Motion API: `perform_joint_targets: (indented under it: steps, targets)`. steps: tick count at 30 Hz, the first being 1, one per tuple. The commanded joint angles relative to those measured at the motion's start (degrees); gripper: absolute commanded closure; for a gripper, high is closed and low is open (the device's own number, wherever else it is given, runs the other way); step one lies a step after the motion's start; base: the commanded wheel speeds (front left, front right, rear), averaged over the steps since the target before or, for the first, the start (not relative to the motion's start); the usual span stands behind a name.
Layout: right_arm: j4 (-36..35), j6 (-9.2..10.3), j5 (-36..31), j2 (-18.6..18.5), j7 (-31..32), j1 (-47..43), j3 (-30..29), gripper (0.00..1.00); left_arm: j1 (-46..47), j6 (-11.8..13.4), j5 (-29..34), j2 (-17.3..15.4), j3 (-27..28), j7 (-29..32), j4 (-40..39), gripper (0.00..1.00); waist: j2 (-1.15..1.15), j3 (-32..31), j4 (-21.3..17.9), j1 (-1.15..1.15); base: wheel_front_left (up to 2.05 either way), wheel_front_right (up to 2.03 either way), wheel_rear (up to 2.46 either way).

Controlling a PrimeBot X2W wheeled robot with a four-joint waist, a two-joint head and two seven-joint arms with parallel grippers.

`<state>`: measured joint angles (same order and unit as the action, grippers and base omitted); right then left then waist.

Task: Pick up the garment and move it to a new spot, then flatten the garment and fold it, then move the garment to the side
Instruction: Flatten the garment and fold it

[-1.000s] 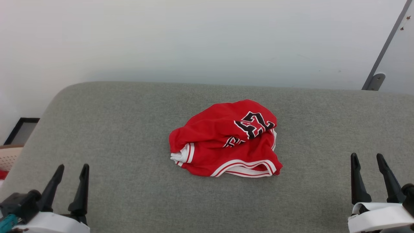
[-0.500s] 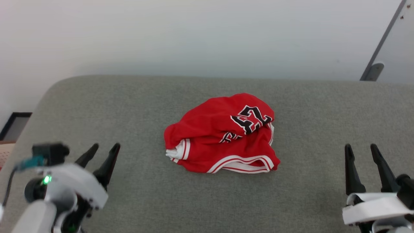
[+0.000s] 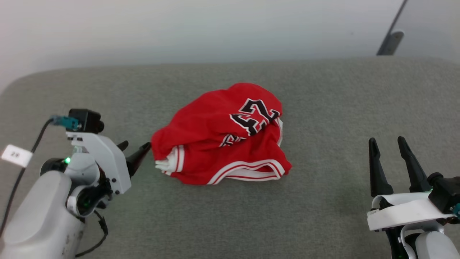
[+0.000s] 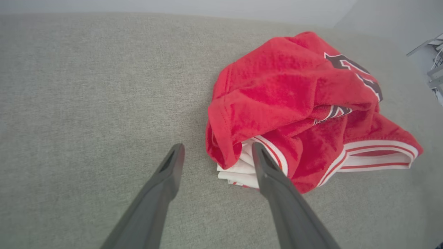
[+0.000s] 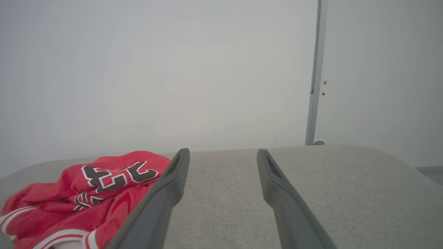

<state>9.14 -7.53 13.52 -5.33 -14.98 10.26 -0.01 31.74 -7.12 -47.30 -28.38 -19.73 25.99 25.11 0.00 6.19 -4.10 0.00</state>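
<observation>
The garment (image 3: 219, 136) is a crumpled red jersey with red-white striped trim and a black number outlined in white, heaped in the middle of the grey padded surface (image 3: 323, 108). My left gripper (image 3: 136, 145) is open and points at the heap's left edge. In the left wrist view the garment (image 4: 294, 100) has its white folds just past my left gripper (image 4: 217, 147), with the right fingertip at the trim and nothing held. My right gripper (image 3: 386, 141) stands open and empty at the lower right, well clear of the cloth. In the right wrist view the garment (image 5: 86, 186) lies left of my right gripper (image 5: 223, 151).
A pale wall runs behind the surface's far edge. A grey metal post (image 3: 390, 37) with a foot bracket stands at the far right. The surface's far left corner (image 3: 14, 82) is rounded. Bare grey padding lies on both sides of the heap and in front of it.
My left gripper has lowered and swung right, up to the garment's left edge. The head camera has shifted, so the whole scene sits higher and further left. The right gripper has kept its pose.
</observation>
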Motion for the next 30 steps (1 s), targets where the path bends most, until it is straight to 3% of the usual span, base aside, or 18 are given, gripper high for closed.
perform_joint_targets:
  steps: [1,13,14,16,30]
  targets:
    - [-0.18,0.08,-0.36,0.18,-0.30,0.69,0.02,0.00,1.45,-0.24,0.60,-0.08,-0.72,0.66,1.62,0.00,0.00,2.60,-2.60,0.00,0.00,0.00,0.00]
    - [-0.61,0.08,-0.42,0.98,-0.31,1.49,0.36,0.00,6.63,-0.40,-1.31,0.97,-2.90,2.35,12.47,0.00,0.00,5.62,-5.34,0.00,0.00,0.00,0.00]
    - [-0.63,0.08,-0.43,1.01,-0.31,1.49,0.31,0.00,6.77,-0.42,-1.78,1.33,-2.91,2.42,12.98,0.25,0.00,5.65,-5.37,0.00,0.00,0.00,0.00]
    - [-0.64,0.08,-0.52,1.08,-0.31,1.50,0.17,0.00,7.42,-0.45,-1.95,1.56,-3.33,2.24,13.77,1.00,0.00,5.74,-5.37,0.00,0.00,0.00,0.00]
    - [-0.74,0.08,-0.43,1.64,-0.31,2.05,0.40,0.00,14.88,-0.48,-1.28,-1.31,-7.53,0.04,10.36,1.00,0.00,6.82,-5.61,0.00,0.00,0.00,0.00]
